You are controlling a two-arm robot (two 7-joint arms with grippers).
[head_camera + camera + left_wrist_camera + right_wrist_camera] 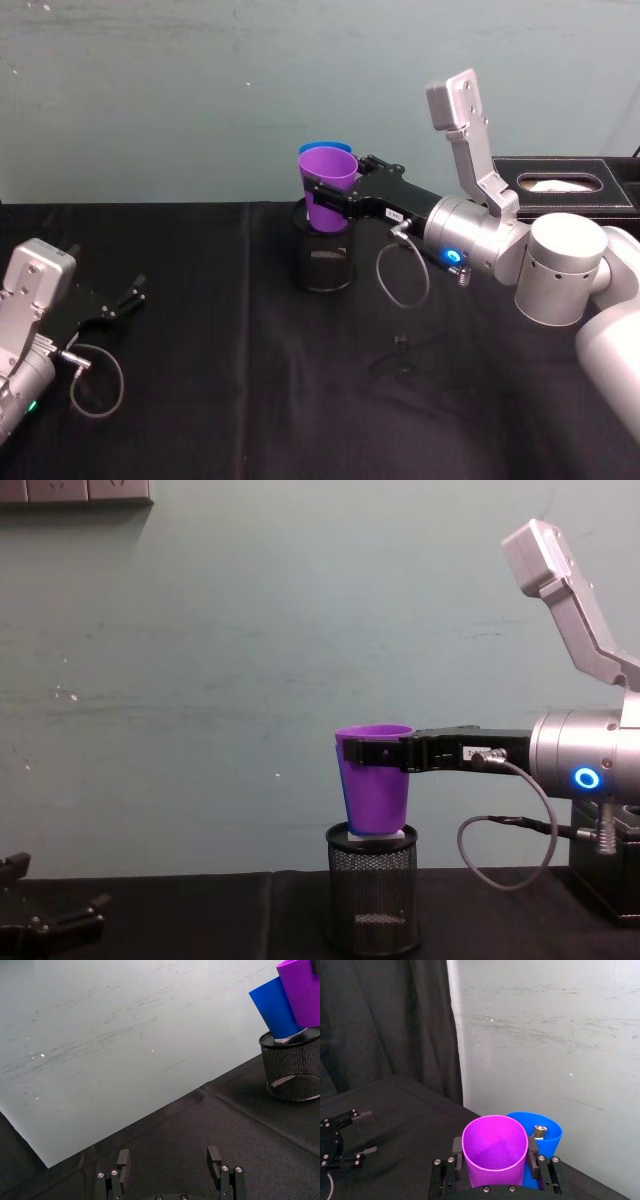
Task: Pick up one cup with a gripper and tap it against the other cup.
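My right gripper (325, 195) is shut on the purple cup (330, 168) and holds it upright just above the black wire-mesh pen holder (324, 262). The gripper's fingers (375, 752) clasp the cup's sides below the rim. The blue cup (322, 148) stands on top of the holder right behind the purple cup (495, 1152). The blue cup (547, 1135) sits close against the purple one, and I cannot tell whether they touch. My left gripper (130, 298) is held open above the black cloth at the far left, with nothing between its fingers (123, 1160).
A black tissue box (565, 185) stands at the back right behind my right arm. A small dark object (400, 350) lies on the cloth in front of the holder. A pale wall closes off the table's back edge.
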